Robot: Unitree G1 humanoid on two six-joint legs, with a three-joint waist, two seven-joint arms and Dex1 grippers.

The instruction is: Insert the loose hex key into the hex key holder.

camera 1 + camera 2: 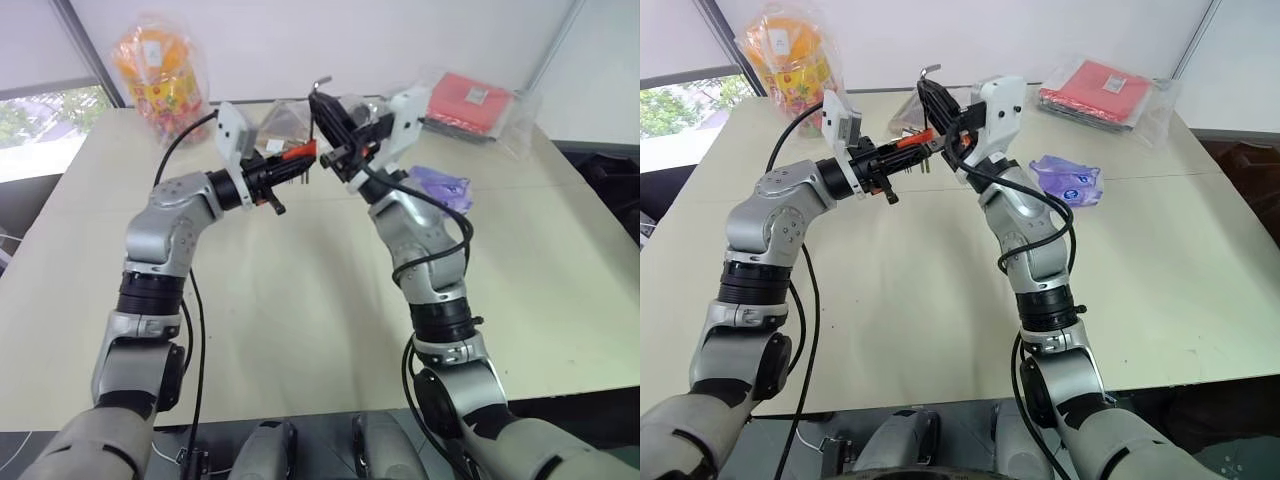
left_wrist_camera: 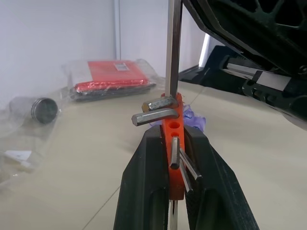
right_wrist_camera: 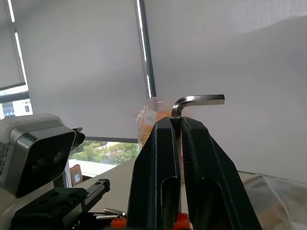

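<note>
The red-orange hex key holder (image 2: 173,129) sits clamped between my left gripper's (image 2: 173,139) black fingers, held up above the table, with short grey keys sticking out of it. The loose hex key (image 2: 175,48) stands upright, and its long shaft meets the holder's far end. My right gripper (image 3: 177,122) is shut on this key, whose bent end (image 3: 199,100) pokes out past the fingertips. In the head views the two grippers meet over the far middle of the table, holder (image 1: 298,152) on the left and key (image 1: 320,83) on the right.
A flat red packet in clear plastic (image 1: 470,100) lies at the table's far right. An orange snack bag (image 1: 160,70) stands far left, and a purple packet (image 1: 440,187) lies beside the right arm. A clear bag with a metal can (image 2: 41,110) lies behind the grippers.
</note>
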